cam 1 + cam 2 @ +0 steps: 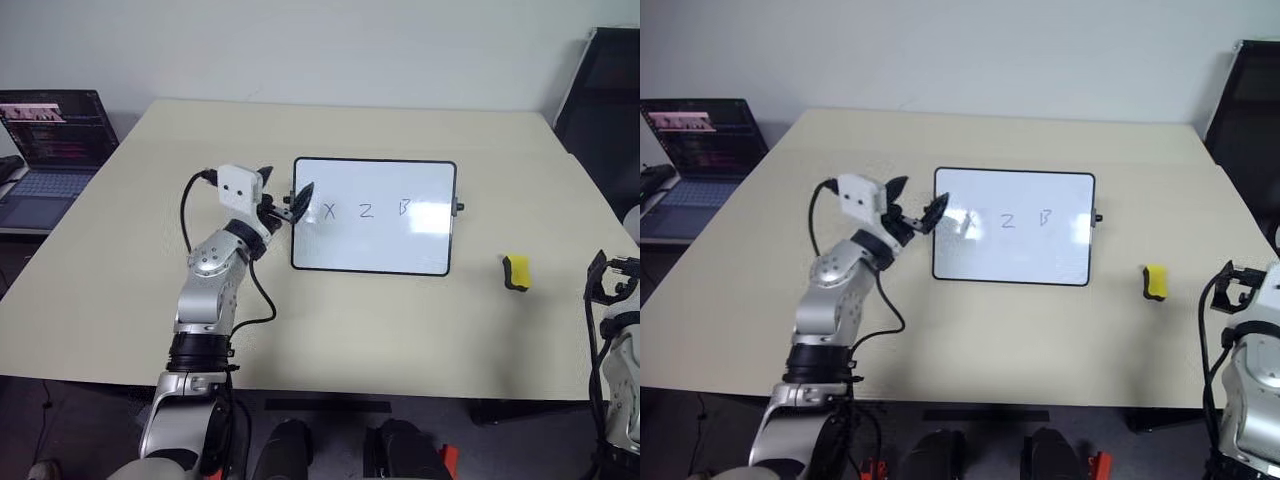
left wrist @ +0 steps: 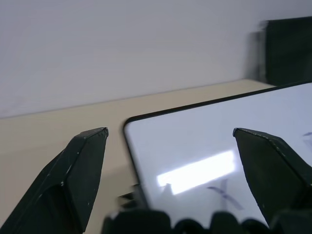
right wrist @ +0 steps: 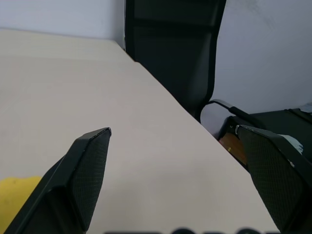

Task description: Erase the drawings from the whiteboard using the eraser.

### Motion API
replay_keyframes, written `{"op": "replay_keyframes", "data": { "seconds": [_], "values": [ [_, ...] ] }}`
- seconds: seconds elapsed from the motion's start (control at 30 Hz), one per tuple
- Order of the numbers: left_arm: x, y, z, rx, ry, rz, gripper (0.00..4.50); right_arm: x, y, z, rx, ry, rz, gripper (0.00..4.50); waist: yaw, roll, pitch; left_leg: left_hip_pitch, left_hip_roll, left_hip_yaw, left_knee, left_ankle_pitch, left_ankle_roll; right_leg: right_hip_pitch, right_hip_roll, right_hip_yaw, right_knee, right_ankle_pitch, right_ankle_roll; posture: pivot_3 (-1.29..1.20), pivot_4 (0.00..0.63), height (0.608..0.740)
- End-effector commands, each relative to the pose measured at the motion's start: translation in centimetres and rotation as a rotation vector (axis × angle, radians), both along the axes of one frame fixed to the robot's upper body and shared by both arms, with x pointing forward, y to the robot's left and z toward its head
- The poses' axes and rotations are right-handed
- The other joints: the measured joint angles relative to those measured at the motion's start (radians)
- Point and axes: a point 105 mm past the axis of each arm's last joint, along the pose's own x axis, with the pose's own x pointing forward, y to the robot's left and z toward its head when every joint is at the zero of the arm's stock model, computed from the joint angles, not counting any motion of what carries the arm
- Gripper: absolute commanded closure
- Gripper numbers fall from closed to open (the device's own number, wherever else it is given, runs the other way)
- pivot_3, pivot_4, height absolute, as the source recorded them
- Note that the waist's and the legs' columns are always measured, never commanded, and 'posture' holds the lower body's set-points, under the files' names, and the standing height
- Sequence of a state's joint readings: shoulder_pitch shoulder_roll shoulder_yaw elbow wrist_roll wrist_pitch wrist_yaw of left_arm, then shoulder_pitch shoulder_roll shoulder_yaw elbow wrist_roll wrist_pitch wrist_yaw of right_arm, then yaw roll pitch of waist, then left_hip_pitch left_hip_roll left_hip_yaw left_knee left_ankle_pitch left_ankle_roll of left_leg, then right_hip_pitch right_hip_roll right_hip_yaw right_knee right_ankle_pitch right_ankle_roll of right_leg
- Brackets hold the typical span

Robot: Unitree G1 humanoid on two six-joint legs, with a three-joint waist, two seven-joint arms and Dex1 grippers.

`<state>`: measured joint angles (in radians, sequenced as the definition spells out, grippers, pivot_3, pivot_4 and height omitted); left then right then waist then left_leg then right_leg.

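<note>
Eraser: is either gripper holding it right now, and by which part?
No. The eraser lies free on the table. Both the left gripper and right gripper have open, empty jaws.

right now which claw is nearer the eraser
Right. The right claw sits just beside the eraser; the left claw is at the whiteboard's left edge.

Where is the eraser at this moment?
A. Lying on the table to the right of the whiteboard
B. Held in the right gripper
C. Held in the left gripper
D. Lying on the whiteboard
A: the eraser lies on the table, right of the whiteboard, in neither gripper.
</note>
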<state>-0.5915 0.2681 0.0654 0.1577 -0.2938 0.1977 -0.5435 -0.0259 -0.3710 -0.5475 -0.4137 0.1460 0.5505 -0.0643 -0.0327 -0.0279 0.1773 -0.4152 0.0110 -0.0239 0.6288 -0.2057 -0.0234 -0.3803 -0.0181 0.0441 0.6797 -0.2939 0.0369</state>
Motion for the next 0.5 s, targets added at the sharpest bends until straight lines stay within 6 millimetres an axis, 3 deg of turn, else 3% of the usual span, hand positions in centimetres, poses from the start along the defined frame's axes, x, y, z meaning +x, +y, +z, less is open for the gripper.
{"op": "replay_keyframes", "data": {
  "seconds": [0.03, 0.2, 0.5],
  "values": [
    [-2.1, -4.2, 0.8, 0.034, 0.004, -0.293, 0.0, 0.4, 0.6, 2.4, -0.018, -0.048, 0.02, 0.03, 0.0, 0.0, 0.0, 0.0, 0.0, 0.0, 0.0, 0.0, 0.0, 0.0, 0.0, 0.0, 0.0, 0.0, 0.0, 0.0, 0.15, 0.74],
    [-4.7, -7.6, -0.8, 0.115, 0.063, -0.598, 0.0, 1.4, 1.0, 2.3, 0.017, -0.03, 0.026, 0.03, 0.002, 0.0, 0.0, 0.0, 0.0, 0.0, 0.0, 0.0, 0.0, 0.0, 0.0, 0.0, 0.0, 0.0, 0.0, 0.0, 0.15, 0.74],
    [-7.2, -9.5, -3.9, 0.266, 0.088, -0.824, 0.0, 3.9, 3.0, 2.2, 0.068, 0.049, 0.146, 0.03, 0.002, 0.0, 0.0, -0.001, 0.0, 0.0, 0.0, 0.0, 0.0, -0.001, 0.0, 0.0, 0.0, 0.0, 0.0, 0.0, 0.15, 0.74]
  ]
}}
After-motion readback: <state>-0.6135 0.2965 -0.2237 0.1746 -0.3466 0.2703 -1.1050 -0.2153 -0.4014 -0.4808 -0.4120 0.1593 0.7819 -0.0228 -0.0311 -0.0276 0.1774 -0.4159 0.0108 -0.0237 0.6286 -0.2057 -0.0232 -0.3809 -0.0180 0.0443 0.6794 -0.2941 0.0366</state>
